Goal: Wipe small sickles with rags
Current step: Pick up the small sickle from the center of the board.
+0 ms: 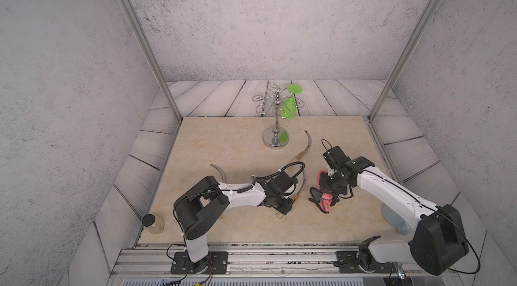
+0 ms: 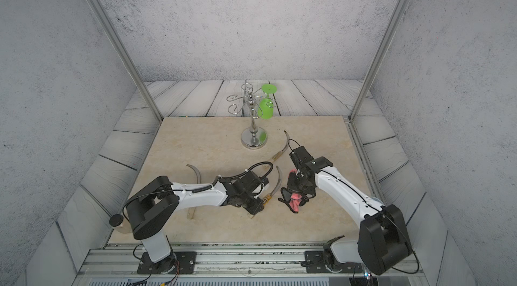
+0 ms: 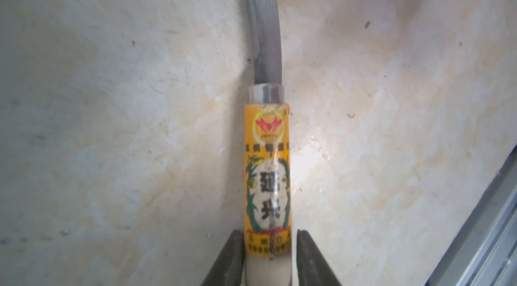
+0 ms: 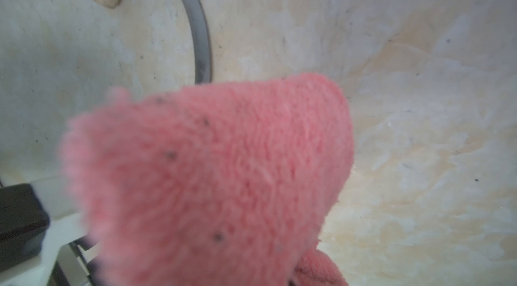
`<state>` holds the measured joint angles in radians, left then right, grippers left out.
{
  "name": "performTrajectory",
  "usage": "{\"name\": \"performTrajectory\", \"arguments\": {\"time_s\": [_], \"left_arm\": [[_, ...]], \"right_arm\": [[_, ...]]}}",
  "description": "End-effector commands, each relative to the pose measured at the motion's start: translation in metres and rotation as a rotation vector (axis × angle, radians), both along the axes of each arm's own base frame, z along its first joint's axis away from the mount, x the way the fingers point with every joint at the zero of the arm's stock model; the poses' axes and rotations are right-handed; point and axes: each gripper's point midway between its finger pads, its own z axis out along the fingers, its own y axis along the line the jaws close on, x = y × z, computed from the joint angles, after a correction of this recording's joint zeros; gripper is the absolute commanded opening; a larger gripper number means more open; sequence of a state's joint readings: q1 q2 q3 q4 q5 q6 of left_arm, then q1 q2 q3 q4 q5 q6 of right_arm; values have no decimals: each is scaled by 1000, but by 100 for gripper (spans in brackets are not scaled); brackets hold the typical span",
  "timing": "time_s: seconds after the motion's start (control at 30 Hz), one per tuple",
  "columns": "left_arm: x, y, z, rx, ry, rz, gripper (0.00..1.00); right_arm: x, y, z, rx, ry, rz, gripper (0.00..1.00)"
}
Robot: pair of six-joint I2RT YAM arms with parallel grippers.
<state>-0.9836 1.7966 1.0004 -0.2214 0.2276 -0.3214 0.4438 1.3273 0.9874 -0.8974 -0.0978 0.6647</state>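
A wire-armed stand (image 1: 275, 137) rises at the back of the worktop (image 1: 223, 144), a goblet (image 1: 289, 108) hanging on its right. The far sickle (image 1: 305, 150) lies just right of its base, the middle sickle (image 1: 303, 184) nearer me, the left sickle (image 1: 219, 171) well left. The rag (image 1: 326, 199) is just right of the middle sickle, and a jar (image 1: 152, 223) sits by the near left corner.

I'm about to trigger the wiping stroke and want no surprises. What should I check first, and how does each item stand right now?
1. Pink rag held by right gripper: ok, shut on it.
2. Left gripper clamped on labelled sickle: not ok, jaws flank the handle and a gap shows beside one.
3. That sickle's blade uncovered: ok.
4. Rag touching the blade: cannot tell; it hangs close beside it.
5. Chrome stand out of the stroke's way: ok, it stands farther back.
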Motion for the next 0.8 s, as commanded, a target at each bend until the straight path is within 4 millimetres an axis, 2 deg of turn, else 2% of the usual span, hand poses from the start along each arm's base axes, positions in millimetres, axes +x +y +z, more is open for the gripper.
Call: {"name": "performTrajectory", "arguments": {"time_s": [0.0, 0.17, 0.3, 0.37, 0.43, 0.5, 0.57, 0.63, 0.77], "left_arm": [[3, 5, -10, 74, 8, -10, 39], [12, 2, -13, 122, 5, -9, 43], [17, 0, -23, 163, 11, -8, 39], [18, -2, -28, 174, 19, -6, 26], [19, -4, -32, 180, 28, -1, 3], [20, -6, -32, 179, 34, 4, 0], [21, -9, -26, 166, 30, 2, 0], [24, -11, -12, 145, 9, -1, 0], [33, -13, 33, 75, -46, 12, 0]], "right_arm": [[-9, -11, 1, -27, 4, 29, 15], [-5, -13, 1, 21, -19, 26, 16], [-2, -18, -1, 44, -26, 29, 16], [0, -22, -2, 50, -30, 24, 16], [3, -26, -2, 65, -36, 15, 16], [5, -29, -1, 77, -45, 7, 16], [9, -32, 2, 86, -63, -1, 16], [15, -34, 7, 100, -87, -3, 16], [27, -36, 17, 143, -152, -12, 16]]}}
